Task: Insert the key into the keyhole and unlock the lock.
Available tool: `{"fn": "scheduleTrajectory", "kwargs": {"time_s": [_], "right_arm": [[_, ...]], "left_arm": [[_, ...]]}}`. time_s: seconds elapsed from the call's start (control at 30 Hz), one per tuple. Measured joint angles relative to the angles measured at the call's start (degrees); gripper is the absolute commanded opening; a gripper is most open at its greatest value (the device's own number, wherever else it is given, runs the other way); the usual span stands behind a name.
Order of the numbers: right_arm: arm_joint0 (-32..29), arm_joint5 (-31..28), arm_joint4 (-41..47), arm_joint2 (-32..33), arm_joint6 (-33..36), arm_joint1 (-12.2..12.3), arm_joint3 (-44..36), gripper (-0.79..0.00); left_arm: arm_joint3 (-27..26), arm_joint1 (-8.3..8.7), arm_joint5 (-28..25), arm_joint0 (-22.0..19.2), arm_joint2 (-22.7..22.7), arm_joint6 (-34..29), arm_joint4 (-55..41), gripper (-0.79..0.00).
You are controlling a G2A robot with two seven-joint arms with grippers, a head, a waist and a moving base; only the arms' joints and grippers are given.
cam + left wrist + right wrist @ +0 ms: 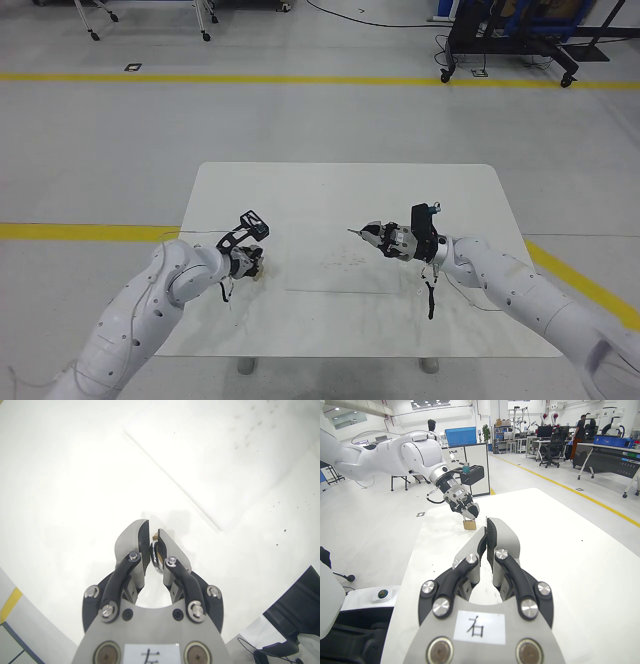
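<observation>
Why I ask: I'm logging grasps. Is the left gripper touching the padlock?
Touching. In the left wrist view the left gripper clamps the padlock by its silver shackle, with a pad pressed against each side.

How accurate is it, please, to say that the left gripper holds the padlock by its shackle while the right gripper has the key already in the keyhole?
Not quite: the key is not in the keyhole. In the top view the right gripper holds the key apart from the padlock, bare table between them. The left gripper does hold the padlock by its shackle.
</observation>
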Motion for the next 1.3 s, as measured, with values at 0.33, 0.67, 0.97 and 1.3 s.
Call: {"fn": "scheduleTrajectory", "kwargs": {"time_s": [0.33,0.67,0.97,1.3], "right_arm": [[0.0,0.0,0.0,0.0,0.0,0.0,0.0,-0.785],[0.0,0.0,0.0,0.0,0.0,0.0,0.0,-0.785],[0.0,0.0,0.0,0.0,0.0,0.0,0.0,-0.785],[0.0,0.0,0.0,0.0,0.0,0.0,0.0,-0.785]], "left_arm": [[-0.2,-0.11,-0.7,0.2,-0.1,-0.7,-0.3,-0.785],[-1.4,-0.29,-1.0,0.5,0.4,-1.8,0.0,-0.594],[-2.1,-0.4,-1.3,0.7,0.5,-2.8,0.0,-0.554],[-3.2,0.11,-2.1,2.3,-1.3,-4.2,-1.5,-0.551]]}}
